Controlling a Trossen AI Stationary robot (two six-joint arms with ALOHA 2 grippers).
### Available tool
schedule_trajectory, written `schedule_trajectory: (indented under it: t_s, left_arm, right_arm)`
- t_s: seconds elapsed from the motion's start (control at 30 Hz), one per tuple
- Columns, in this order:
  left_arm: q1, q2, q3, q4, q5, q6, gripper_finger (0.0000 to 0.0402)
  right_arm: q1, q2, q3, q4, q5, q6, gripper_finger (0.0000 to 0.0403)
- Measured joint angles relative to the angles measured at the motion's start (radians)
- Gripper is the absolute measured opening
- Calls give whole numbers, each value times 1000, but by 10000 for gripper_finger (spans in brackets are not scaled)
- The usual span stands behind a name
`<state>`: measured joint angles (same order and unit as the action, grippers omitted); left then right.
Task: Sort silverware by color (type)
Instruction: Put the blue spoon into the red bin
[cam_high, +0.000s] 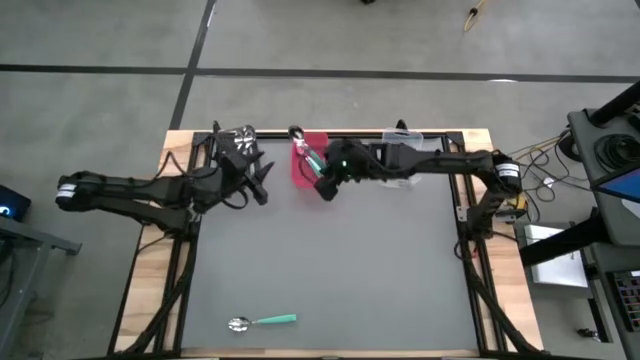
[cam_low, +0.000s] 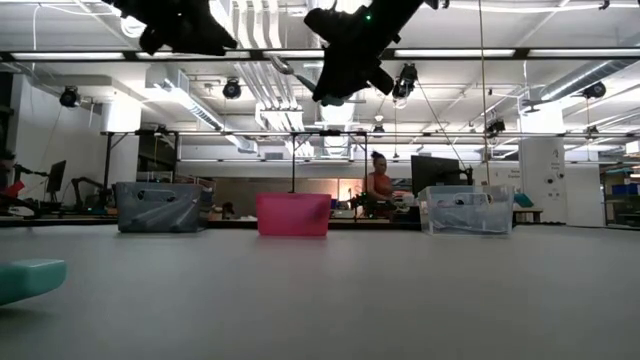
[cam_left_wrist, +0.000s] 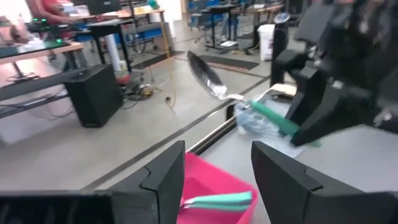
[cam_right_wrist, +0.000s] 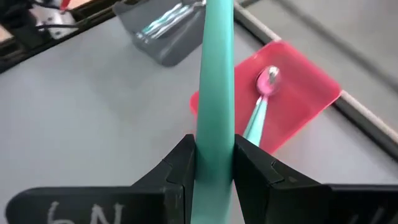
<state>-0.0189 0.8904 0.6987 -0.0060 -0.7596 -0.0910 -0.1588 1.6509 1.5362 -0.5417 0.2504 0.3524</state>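
My right gripper is shut on a teal-handled spoon, raised over the pink bin at the table's far edge. The spoon's silver bowl points toward the far edge. One teal-handled spoon lies inside the pink bin. Another teal-handled spoon lies flat on the table near its near edge. My left gripper is open in the air just left of the pink bin and touches nothing. A grey bin at the far left holds spoons. My right gripper pinches the spoon's teal handle between its two fingers. The handle runs forward along the fingers. The spoon is lifted clear above the pink bin, with its bowl end away from the gripper.
Three bins stand in a row along the far edge: grey, pink and clear. The two grippers hang close together over the far middle. The grey table surface stretches toward the near edge. A person stands in the room behind.
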Motion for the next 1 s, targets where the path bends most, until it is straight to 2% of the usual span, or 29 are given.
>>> schedule_trajectory:
  t_s: [0.2,0.53,0.73,1.0]
  left_arm:
    - [0,-72,-1,-92,-40,1,166]
    - [0,-135,-1,-93,-63,136,166]
    - [1,-164,-1,-92,-123,195,166]
    - [1,-201,-2,-139,-125,213,166]
  right_arm:
    - [-95,29,51,-56,-199,34,71]
    - [-192,125,136,-136,-363,83,71]
    - [-215,243,280,-260,-439,79,71]
    - [-257,422,551,-592,-554,76,71]
